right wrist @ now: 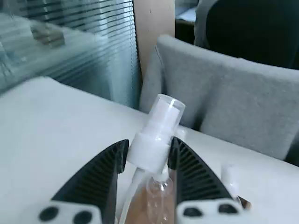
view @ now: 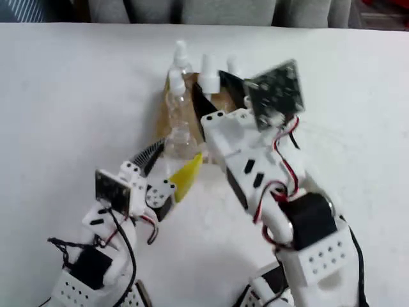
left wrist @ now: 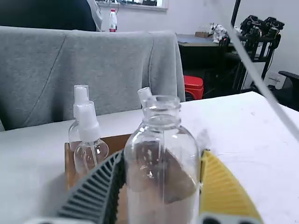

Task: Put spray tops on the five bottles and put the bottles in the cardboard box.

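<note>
On a white table (view: 77, 96), the left hand (view: 171, 161) is closed around a clear bottle (left wrist: 161, 140) with an open neck. The bottle stands upright at the near edge of a cardboard box (left wrist: 69, 163). The right hand (right wrist: 149, 144) pinches a white spray top (right wrist: 156, 130) — its thin tube hangs down. Capped bottles (left wrist: 86, 144) stand in the box — a grey chair (left wrist: 93, 70) sits beyond.

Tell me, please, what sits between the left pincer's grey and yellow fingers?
A clear bottle with an open neck, seen in the left wrist view.
</note>
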